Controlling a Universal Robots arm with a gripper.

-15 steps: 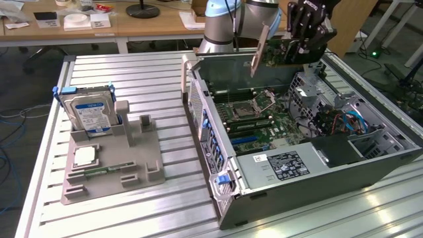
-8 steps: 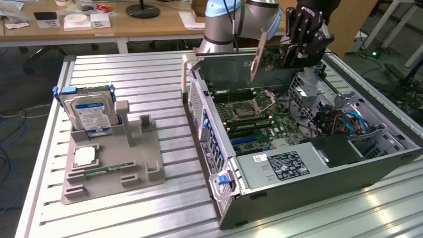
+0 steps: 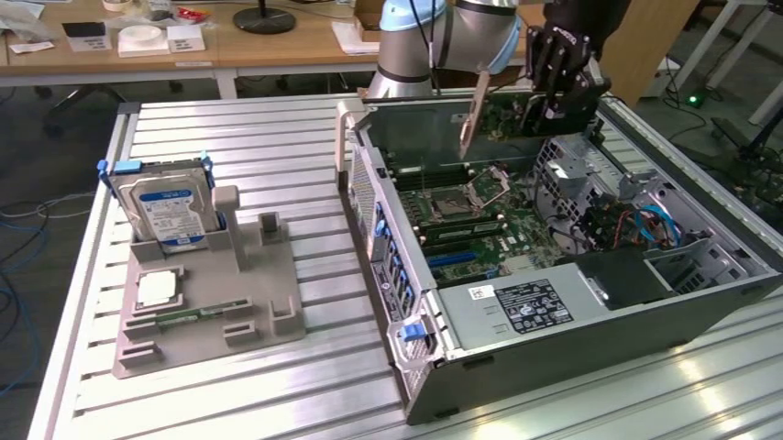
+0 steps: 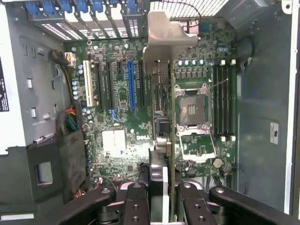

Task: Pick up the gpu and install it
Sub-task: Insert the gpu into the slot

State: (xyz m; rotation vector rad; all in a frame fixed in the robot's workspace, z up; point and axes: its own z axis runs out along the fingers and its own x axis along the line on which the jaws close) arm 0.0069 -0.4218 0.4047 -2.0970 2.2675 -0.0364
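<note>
**GPU held edge-down above the open case**

Slatted aluminium table (image 3: 245,165) carries an open computer case (image 3: 551,275) lying on its side, beside a grey fixture (image 3: 208,293) holding a hard drive (image 3: 165,209). Above the case's far end, the gripper (image 3: 553,87) is clamped on the gpu (image 3: 471,119), which hangs clear of the motherboard (image 3: 490,229) with its silver bracket pointing toward the case's rear wall. In the wrist view the gripper (image 4: 166,197) pinches the card (image 4: 165,108) edge-on, probably so its connector edge faces the expansion slots; the blue slot (image 4: 131,84) lies just beside the card's line.
</note>
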